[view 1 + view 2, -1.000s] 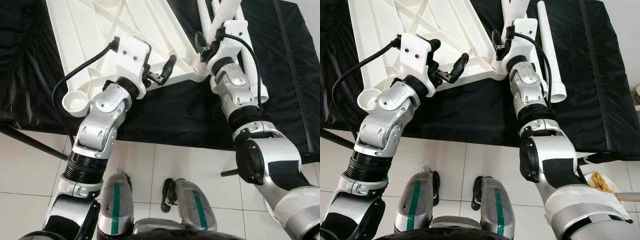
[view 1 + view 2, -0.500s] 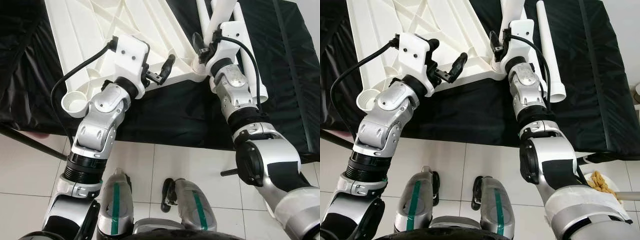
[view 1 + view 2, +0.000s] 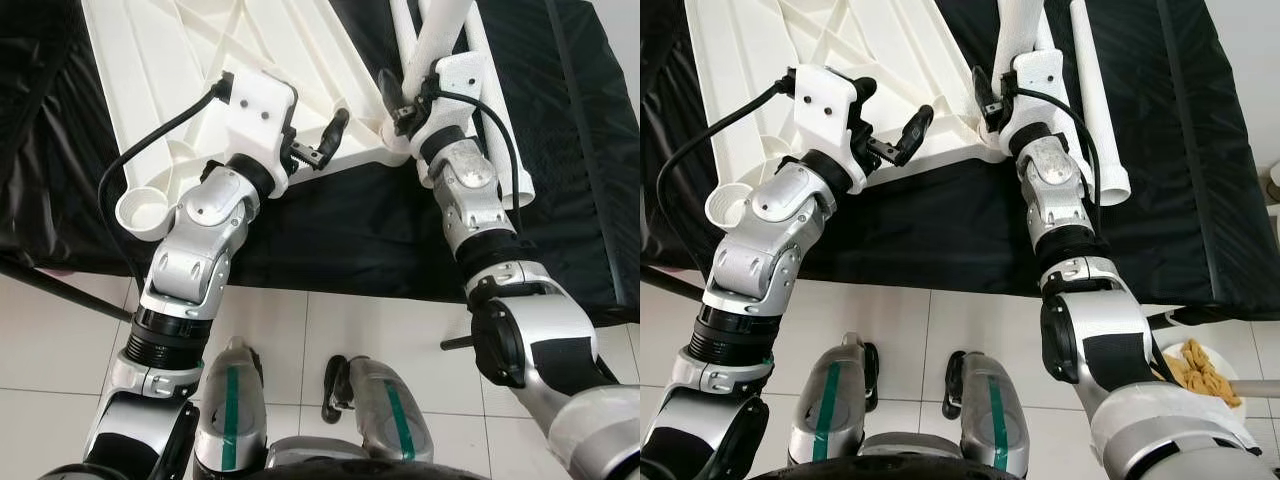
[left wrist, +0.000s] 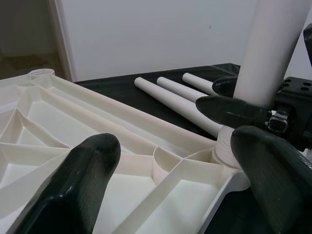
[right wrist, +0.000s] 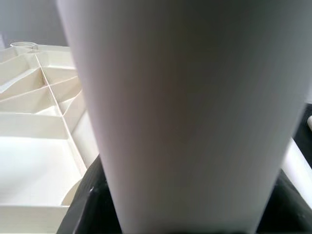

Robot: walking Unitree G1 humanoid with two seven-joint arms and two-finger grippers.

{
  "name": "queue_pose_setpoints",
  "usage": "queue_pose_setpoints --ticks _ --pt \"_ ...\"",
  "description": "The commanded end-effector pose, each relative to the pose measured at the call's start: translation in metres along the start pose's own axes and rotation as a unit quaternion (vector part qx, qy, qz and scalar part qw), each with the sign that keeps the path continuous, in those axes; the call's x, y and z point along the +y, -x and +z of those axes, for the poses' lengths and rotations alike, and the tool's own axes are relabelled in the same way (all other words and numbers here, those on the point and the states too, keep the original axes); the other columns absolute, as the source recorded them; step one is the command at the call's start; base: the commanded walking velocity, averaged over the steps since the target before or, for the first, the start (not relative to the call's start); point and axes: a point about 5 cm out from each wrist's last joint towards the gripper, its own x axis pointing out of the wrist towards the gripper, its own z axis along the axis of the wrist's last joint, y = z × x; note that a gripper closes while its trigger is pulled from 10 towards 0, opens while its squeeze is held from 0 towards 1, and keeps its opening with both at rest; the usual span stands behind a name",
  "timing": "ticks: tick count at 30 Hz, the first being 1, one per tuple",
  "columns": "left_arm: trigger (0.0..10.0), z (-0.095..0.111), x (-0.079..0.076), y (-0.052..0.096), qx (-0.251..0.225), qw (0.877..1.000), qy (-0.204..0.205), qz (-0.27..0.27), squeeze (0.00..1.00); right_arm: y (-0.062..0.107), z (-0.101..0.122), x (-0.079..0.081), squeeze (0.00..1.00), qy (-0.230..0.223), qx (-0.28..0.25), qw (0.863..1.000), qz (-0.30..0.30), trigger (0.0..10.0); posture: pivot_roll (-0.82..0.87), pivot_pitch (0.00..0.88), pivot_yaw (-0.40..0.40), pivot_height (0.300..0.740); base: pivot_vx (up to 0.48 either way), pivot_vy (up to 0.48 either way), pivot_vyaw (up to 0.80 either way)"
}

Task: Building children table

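A white ribbed table top lies upside down on a black cloth. My right gripper is shut on a white leg tube, which stands upright at the table top's near right corner. The tube sits between the black pads. My left gripper hovers open just over the near edge of the table top, left of that corner, its fingers wide apart with nothing between them. A round empty leg socket marks the near left corner.
Loose white leg tubes lie on the black cloth right of the table top. A black bar crosses the tiled floor at left. A mop in a white bucket sits on the floor at lower right.
My right gripper and the leg tube have edged slightly left and closer to the corner. The left gripper has hardly moved.
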Motion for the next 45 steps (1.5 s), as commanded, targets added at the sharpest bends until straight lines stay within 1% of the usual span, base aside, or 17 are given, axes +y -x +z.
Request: queue_pose_setpoints --ticks 1,8,9,19,21,23,24,25,27,28,30,31,33,34,38,43,45 --pt "10.0 -0.002 0.0 0.001 0.007 1.0 0.001 0.001 0.0 0.016 -0.034 0.006 0.0 -0.006 0.077 0.997 0.017 10.0 0.11 0.104 -0.052 0.74 0.0 0.0 0.0" --pt "10.0 -0.001 0.001 0.001 0.007 1.0 0.002 0.001 0.0 0.016 -0.034 0.011 0.0 0.005 0.074 0.997 0.032 10.0 0.12 0.105 -0.051 0.74 0.0 0.0 0.0" --pt "10.0 -0.001 0.001 0.002 0.007 1.0 0.002 0.002 0.0 0.017 -0.034 0.014 0.0 0.017 0.074 0.996 0.044 10.0 0.12 0.105 -0.05 0.74 0.0 0.0 0.0" --pt "10.0 0.001 0.001 0.002 0.006 1.0 0.001 0.002 0.0 0.018 -0.036 0.016 0.0 0.019 0.077 0.996 0.049 10.0 0.12 0.109 -0.047 0.74 0.0 0.0 0.0" --pt "10.0 0.002 0.001 0.002 0.005 1.0 0.001 0.002 0.0 0.019 -0.038 0.015 0.0 0.002 0.081 0.996 0.041 10.0 0.12 0.11 -0.046 0.74 0.0 0.0 0.0" --pt "10.0 0.002 0.001 0.002 0.005 1.0 0.001 0.002 0.0 0.019 -0.038 0.015 0.0 0.002 0.081 0.996 0.041 10.0 0.12 0.11 -0.046 0.74 0.0 0.0 0.0" --pt "10.0 0.002 0.001 0.002 0.005 1.0 0.001 0.001 0.0 0.02 -0.04 0.013 0.0 -0.02 0.088 0.995 0.03 10.0 0.12 0.11 -0.045 0.74 0.0 0.0 0.0" --pt "10.0 0.002 0.001 0.002 0.005 1.0 0.001 0.001 0.0 0.02 -0.04 0.013 0.0 -0.02 0.088 0.995 0.03 10.0 0.12 0.11 -0.045 0.74 0.0 0.0 0.0" --pt "10.0 0.002 0.001 0.002 0.005 1.0 0.001 0.001 0.0 0.021 -0.044 0.008 0.0 -0.077 0.101 0.992 -0.001 10.0 0.12 0.111 -0.044 0.74 0.0 0.0 0.0" --pt "10.0 0.002 0.001 0.002 0.005 1.0 0.001 0.001 0.0 0.021 -0.044 0.008 0.0 -0.077 0.101 0.992 -0.001 10.0 0.12 0.111 -0.044 0.74 0.0 0.0 0.0" --pt "10.0 0.003 0.001 0.003 0.005 1.0 0.001 0.001 0.0 0.021 -0.045 0.005 0.0 -0.097 0.104 0.99 -0.014 10.0 0.12 0.111 -0.044 0.74 0.0 0.0 0.0" --pt "10.0 0.003 0.001 0.003 0.005 1.0 0.001 0.0 0.0 0.021 -0.046 0.002 0.0 -0.118 0.109 0.987 -0.029 10.0 0.12 0.113 -0.043 0.74 0.0 0.0 0.0" --pt "10.0 0.003 0.001 0.003 0.005 1.0 0.001 0.0 0.0 0.021 -0.046 0.002 0.0 -0.118 0.109 0.987 -0.029 10.0 0.12 0.113 -0.043 0.74 0.0 0.0 0.0" --pt "10.0 0.003 0.0 0.003 0.004 1.0 0.001 -0.001 0.0 0.021 -0.047 -0.001 0.0 -0.137 0.113 0.983 -0.043 10.0 0.12 0.113 -0.042 0.74 0.0 0.0 0.0" --pt "10.0 0.003 0.0 0.003 0.004 1.0 0.001 -0.001 0.0 0.023 -0.05 -0.003 0.0 -0.153 0.119 0.979 -0.057 10.0 0.12 0.116 -0.042 0.74 0.0 0.0 0.0" --pt "10.0 0.004 0.0 0.004 0.005 1.0 0.001 -0.001 0.0 0.024 -0.051 -0.004 0.0 -0.149 0.124 0.979 -0.058 10.0 0.12 0.117 -0.04 0.74 0.0 0.0 0.0" --pt "10.0 0.004 0.0 0.004 0.005 1.0 0.001 -0.001 0.0 0.021 -0.05 -0.003 0.0 -0.149 0.136 0.978 -0.054 10.0 0.12 0.118 -0.038 0.74 0.0 0.0 0.0"
